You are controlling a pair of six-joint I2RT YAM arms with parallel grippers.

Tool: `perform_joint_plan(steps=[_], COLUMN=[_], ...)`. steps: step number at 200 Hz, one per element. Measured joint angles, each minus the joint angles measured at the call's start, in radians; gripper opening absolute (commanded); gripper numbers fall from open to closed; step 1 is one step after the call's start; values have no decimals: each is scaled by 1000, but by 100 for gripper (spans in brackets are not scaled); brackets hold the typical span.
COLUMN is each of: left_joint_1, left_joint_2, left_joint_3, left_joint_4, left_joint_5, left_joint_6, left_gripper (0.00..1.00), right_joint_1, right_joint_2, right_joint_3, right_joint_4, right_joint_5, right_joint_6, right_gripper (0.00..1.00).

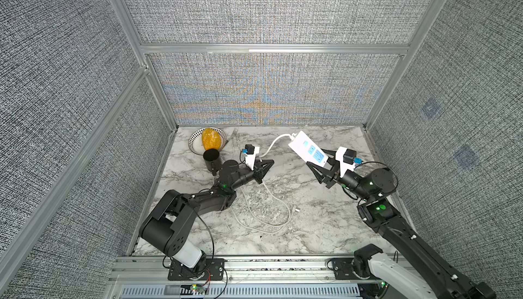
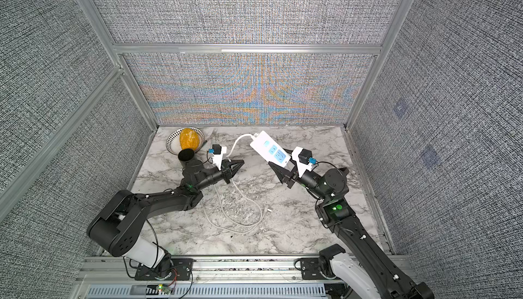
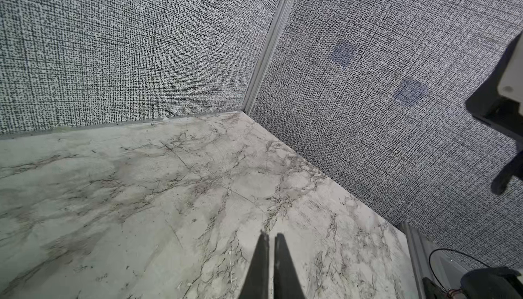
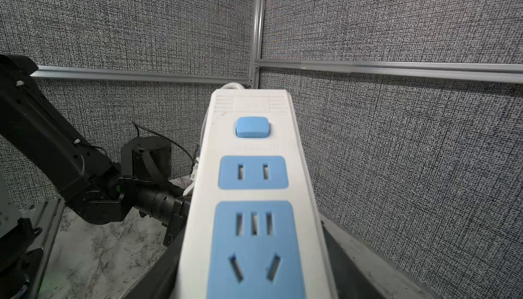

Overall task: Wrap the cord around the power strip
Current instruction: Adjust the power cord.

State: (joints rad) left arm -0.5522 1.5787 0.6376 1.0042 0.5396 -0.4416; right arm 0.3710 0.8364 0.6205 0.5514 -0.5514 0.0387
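My right gripper (image 1: 316,156) is shut on the near end of the white power strip (image 1: 307,147), holding it tilted above the marble table. The right wrist view shows its blue button and socket panels (image 4: 254,147). The white cord (image 1: 270,145) leaves the strip's far end, curves down to my left gripper (image 1: 272,161) and comes out beneath it. It then lies in loose loops (image 1: 283,198) ending at the plug (image 1: 295,210). The left gripper is shut, with the cord passing through near the base of its fingers. Its fingertips (image 3: 261,243) show nothing between them.
At the back left stand a patterned bowl (image 1: 195,142) holding a yellow-orange object (image 1: 210,139), a black cup (image 1: 210,157) and a fork (image 1: 233,135). Grey fabric walls close in three sides. The left arm's elbow lies over the front left.
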Motion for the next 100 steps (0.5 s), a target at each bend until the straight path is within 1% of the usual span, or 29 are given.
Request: perform_joint_plan(steps=[25,66,78,81,87,100], left_joint_1=[0,0,-2,-2,-3,-3], left_joint_2=[21,53,56,57,57,57], left_joint_3=[20,65,74,76,79,92], left_joint_4=[0,0,-1,-1,-4,-17], left_joint_5=[24,93,111,116,120,133], left_joint_6=[-5,-31,-32,-32,-32,-29], left_gripper=[0,0,3,5,12,17], right_joint_1=[0,0,0,0,0,0], right_joint_2=[-8,-3,0,1,2,1], right_joint_3=[-3,-3,0,1,3,6], right_joint_4=[0,1,0,0,0,-1], right_joint_5=[1,6,7,7,7,7], right_joint_6=[2,5,6,6,6,5], right_gripper=[18,18,17,17,17,17])
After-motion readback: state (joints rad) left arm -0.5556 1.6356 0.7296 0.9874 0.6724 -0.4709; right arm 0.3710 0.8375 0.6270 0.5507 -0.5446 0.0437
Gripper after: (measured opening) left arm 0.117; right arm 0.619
